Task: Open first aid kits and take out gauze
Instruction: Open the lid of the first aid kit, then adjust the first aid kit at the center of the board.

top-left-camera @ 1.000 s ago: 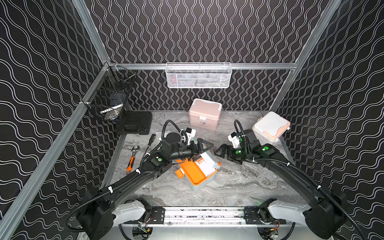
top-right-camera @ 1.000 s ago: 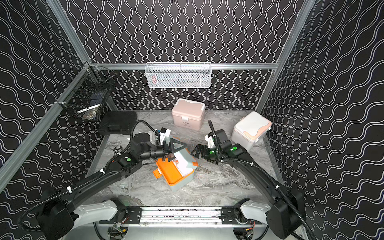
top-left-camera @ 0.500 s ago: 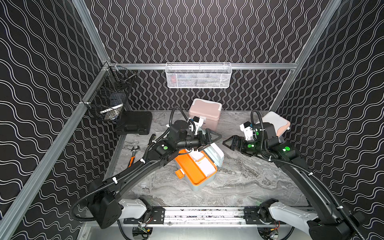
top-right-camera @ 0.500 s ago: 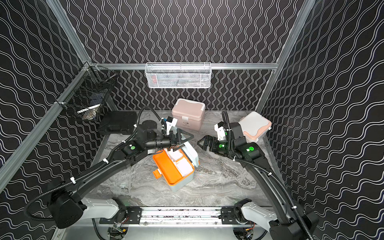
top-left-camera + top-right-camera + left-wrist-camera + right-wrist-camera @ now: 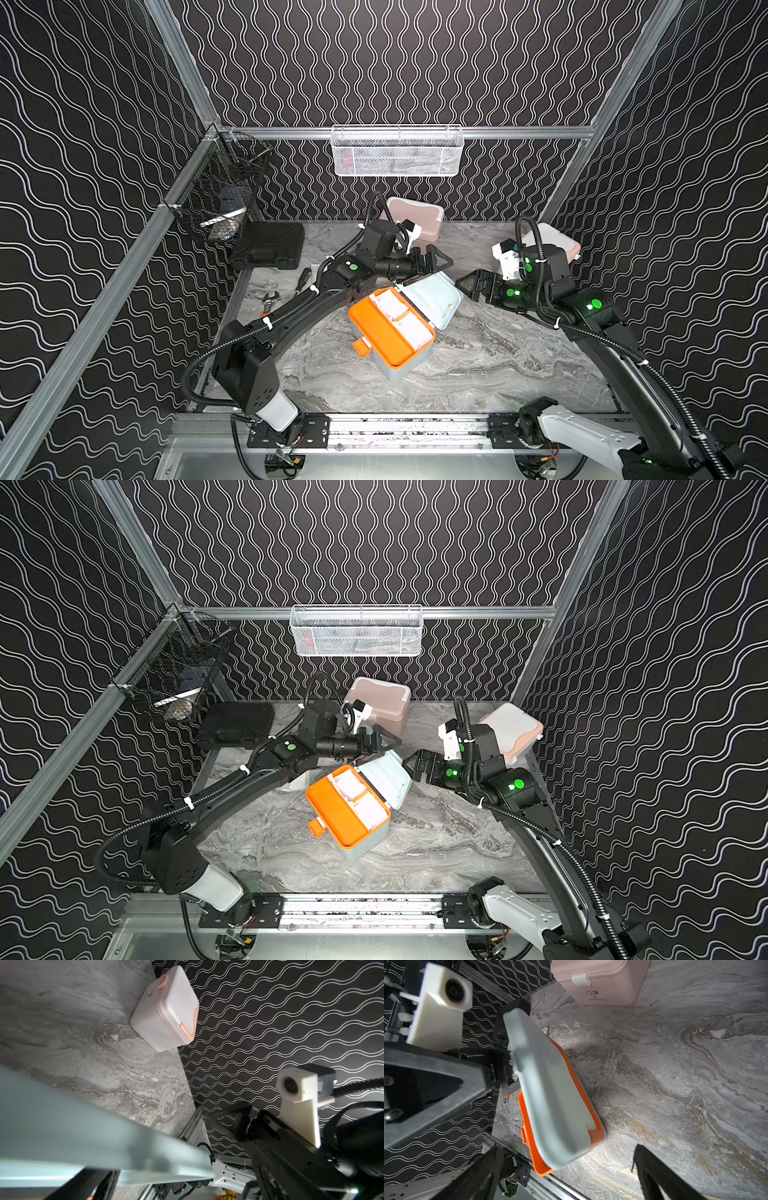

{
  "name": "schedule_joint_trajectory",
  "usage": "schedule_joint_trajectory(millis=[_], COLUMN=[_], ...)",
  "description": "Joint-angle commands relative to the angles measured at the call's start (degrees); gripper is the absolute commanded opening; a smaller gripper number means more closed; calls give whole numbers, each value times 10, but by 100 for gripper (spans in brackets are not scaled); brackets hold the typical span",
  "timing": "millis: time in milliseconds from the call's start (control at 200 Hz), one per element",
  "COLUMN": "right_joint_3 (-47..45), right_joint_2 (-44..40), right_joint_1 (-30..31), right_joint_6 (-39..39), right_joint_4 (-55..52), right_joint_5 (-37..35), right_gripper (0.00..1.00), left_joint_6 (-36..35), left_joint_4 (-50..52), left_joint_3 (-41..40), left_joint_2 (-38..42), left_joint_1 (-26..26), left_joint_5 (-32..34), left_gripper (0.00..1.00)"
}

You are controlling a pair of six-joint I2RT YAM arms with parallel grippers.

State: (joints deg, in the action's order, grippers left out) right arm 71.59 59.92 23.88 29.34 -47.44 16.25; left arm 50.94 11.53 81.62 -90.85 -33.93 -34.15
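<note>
Blue-grey kit (image 5: 405,365) open on marble counter (image 5: 498,357), gauze (image 5: 415,330) showing inside; left tool (image 5: 441,262) released by its raised lid (image 5: 432,297); right tool (image 5: 462,286) released beside it, both empty

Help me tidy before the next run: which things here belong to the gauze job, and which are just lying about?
Job:
open blue-grey kit, gauze packets inside, pink kit, white kit

Lying about:
black case, wrench, white mesh basket, black wire basket
</note>
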Motion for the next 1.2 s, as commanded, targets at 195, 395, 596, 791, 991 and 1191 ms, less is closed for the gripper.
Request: schedule_joint_trajectory(millis=[195, 395, 596, 791, 991, 1191], right_joint_3=[12, 17, 8, 6, 7, 10], right_joint_2=[11, 24, 54, 105, 169, 248], right_joint_1=[-1, 1, 40, 102, 121, 120], right_joint_6=[-20, -29, -33, -27, -29, -34], right_joint_4=[-25, -22, -8, 19, 49, 92], right_joint_5=[27, 49, 64, 38, 8, 12], right_gripper=[100, 100, 99, 99, 98, 98], left_joint_6=[-151, -154, -155, -149, -128, -114], left_joint_4=[201, 220, 263, 277, 232, 183], left_joint_3=[86, -10, -134, -209, -280, -323], left_joint_2=[38, 141, 250, 302, 314, 308], left_joint_1=[13, 19, 35, 55, 71, 89], left_joint_5=[69, 132, 221, 259, 233, 199], left_gripper=[99, 99, 99, 99, 99, 99])
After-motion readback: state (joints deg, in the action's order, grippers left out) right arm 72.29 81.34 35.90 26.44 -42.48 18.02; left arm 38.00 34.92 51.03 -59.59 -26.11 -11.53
